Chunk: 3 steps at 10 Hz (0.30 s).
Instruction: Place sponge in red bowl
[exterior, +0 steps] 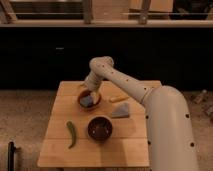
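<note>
Table (55,155): light wood, in the lower middle of the frame.
Red bowl (81,101): on the upper left part of the tabletop, upright.
Sponge (88,102): blue-grey, inside the red bowl, within its rim.
Gripper (93,95): over the upper right part of the red bowl, pointing down into it, at the sponge's top edge.
Grip: cannot tell whether it is released or clamped on the sponge.
Arm (127,86): white, rising from the bulky body at lower right to an elbow at upper centre, then bending down to the bowl.
Dark bowl (100,128): below the red bowl, apart from it, near the table's middle.
Green pepper (71,134): left of the dark bowl, lying lengthwise.
Yellow piece (118,98): right of the red bowl, under the arm.
Grey wedge (121,111): just below the yellow piece.
</note>
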{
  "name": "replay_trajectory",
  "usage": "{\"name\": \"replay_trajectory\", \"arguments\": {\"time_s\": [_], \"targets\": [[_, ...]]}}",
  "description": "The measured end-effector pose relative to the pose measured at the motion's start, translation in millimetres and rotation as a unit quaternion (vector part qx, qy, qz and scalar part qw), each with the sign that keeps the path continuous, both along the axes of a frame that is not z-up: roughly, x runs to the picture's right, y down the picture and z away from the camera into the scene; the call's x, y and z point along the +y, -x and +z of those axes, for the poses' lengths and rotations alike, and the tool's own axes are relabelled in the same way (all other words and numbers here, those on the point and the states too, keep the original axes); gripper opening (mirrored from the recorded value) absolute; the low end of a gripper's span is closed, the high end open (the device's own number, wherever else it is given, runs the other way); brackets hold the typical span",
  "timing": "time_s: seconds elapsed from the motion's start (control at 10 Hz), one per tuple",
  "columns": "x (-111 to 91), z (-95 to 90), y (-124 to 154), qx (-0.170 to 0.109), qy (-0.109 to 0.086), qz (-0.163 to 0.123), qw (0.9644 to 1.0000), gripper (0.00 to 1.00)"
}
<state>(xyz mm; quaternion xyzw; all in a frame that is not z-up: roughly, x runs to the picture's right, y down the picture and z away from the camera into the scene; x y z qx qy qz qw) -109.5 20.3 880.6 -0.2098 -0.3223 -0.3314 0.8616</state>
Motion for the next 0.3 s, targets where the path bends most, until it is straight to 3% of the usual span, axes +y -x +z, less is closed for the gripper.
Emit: {"name": "replay_trajectory", "arguments": {"time_s": [0.3], "targets": [[-25, -3.6, -18, 0.022, -0.014, 0.003, 0.9997, 0.8]]}}
